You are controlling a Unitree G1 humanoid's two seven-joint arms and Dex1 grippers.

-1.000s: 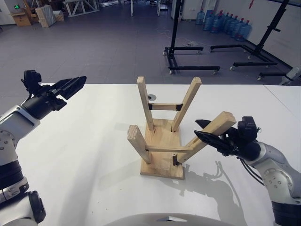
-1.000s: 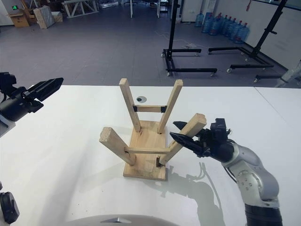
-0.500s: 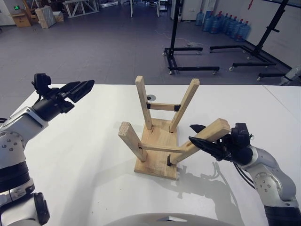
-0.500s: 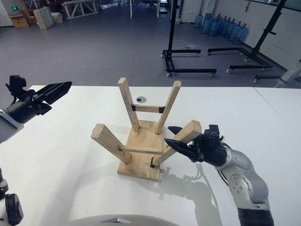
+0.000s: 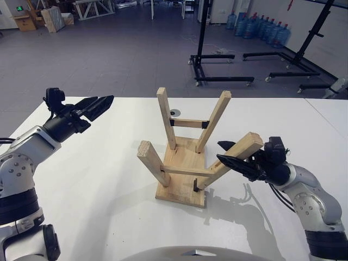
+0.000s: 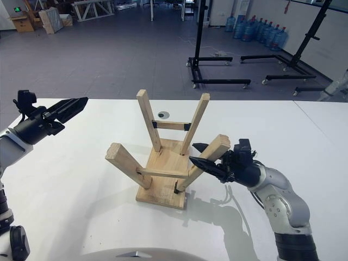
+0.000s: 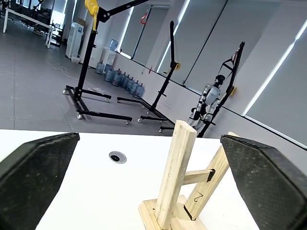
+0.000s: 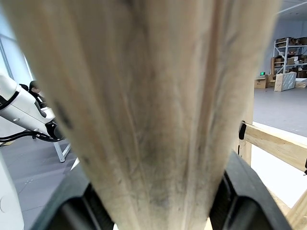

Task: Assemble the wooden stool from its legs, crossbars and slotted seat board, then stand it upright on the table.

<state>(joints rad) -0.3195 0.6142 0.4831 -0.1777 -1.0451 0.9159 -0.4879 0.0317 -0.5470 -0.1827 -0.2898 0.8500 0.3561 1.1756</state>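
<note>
The wooden stool lies upside down on the white table, its seat board (image 5: 179,194) flat and its legs pointing up. Two far legs (image 5: 167,117) stand nearly upright, joined by a crossbar (image 5: 189,123). The near pair splays outward with its own crossbar (image 5: 187,172). My right gripper (image 5: 220,151) is shut on the near right leg (image 5: 242,150) close to its top end; that leg (image 8: 144,96) runs between its fingers (image 8: 72,211). My left gripper (image 5: 103,105) hangs open in the air over the table's left side, well apart from the stool (image 7: 176,177).
A small round cable hole (image 5: 174,113) sits in the table behind the stool. The table's far edge runs just beyond it. Black wheeled racks (image 5: 220,65) and water bottles (image 5: 261,24) stand on the floor far behind. White tabletop stretches wide on both sides of the stool.
The right gripper has pulled the near right leg leftward and the whole stool slid a little left with it. The left arm has swung inward toward the stool, still open.
</note>
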